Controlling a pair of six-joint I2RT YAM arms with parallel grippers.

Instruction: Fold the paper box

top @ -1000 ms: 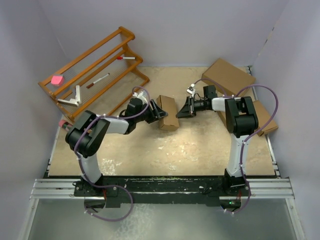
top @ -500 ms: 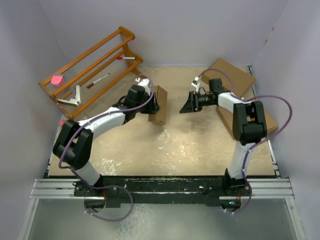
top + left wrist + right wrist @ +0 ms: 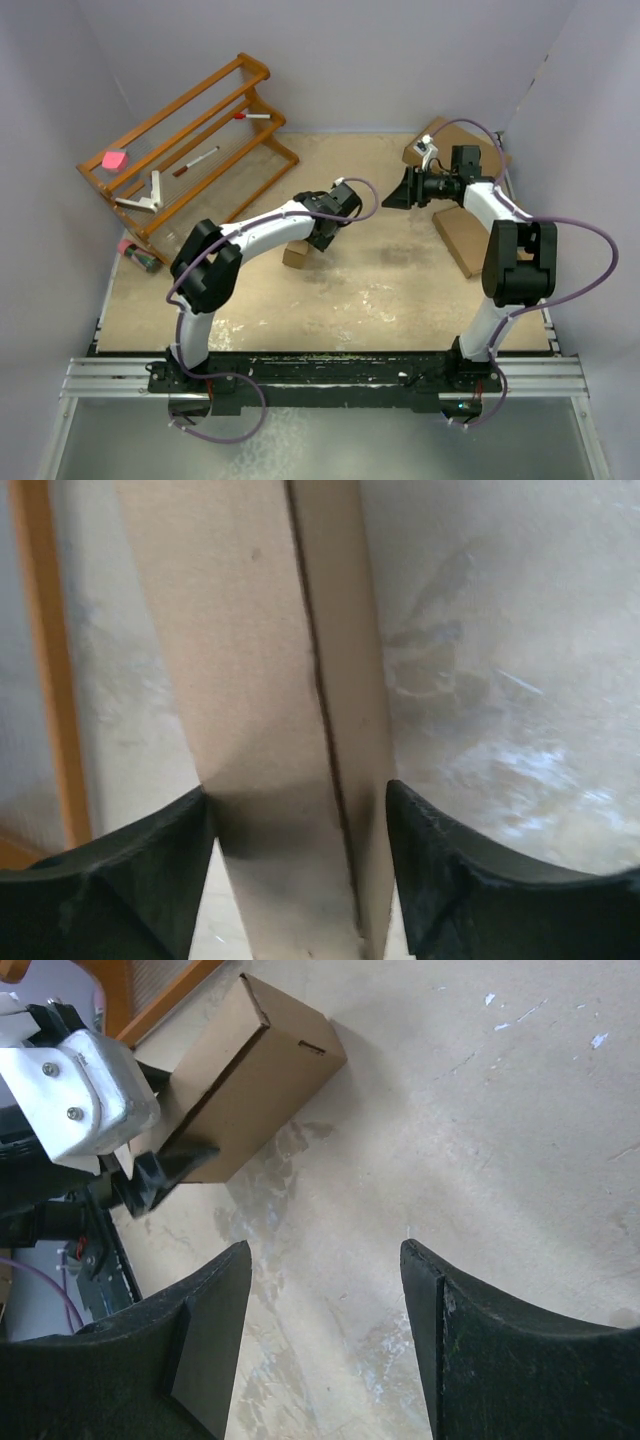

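The paper box (image 3: 296,252) is folded up into a small brown cardboard block near the table's middle. My left gripper (image 3: 325,225) is opening around it. In the left wrist view the paper box (image 3: 250,630) fills the gap, and both black fingers (image 3: 150,880) stand loosely on either side of it at my left gripper (image 3: 297,795). The right wrist view shows the paper box (image 3: 250,1070) from the side, its near end between the left arm's fingers. My right gripper (image 3: 395,195) hangs at the back right, well apart from the box. There, my right gripper (image 3: 325,1260) stands open over bare table.
A wooden rack (image 3: 190,140) with pens and a pink block (image 3: 114,159) stands at the back left. A larger brown box (image 3: 485,155) lies at the back right, partly behind the right arm. A flat brown box (image 3: 465,238) lies along the right edge.
The left arm carried the box left and toward the near side, turning it. The right gripper opened and drew back to the back right.
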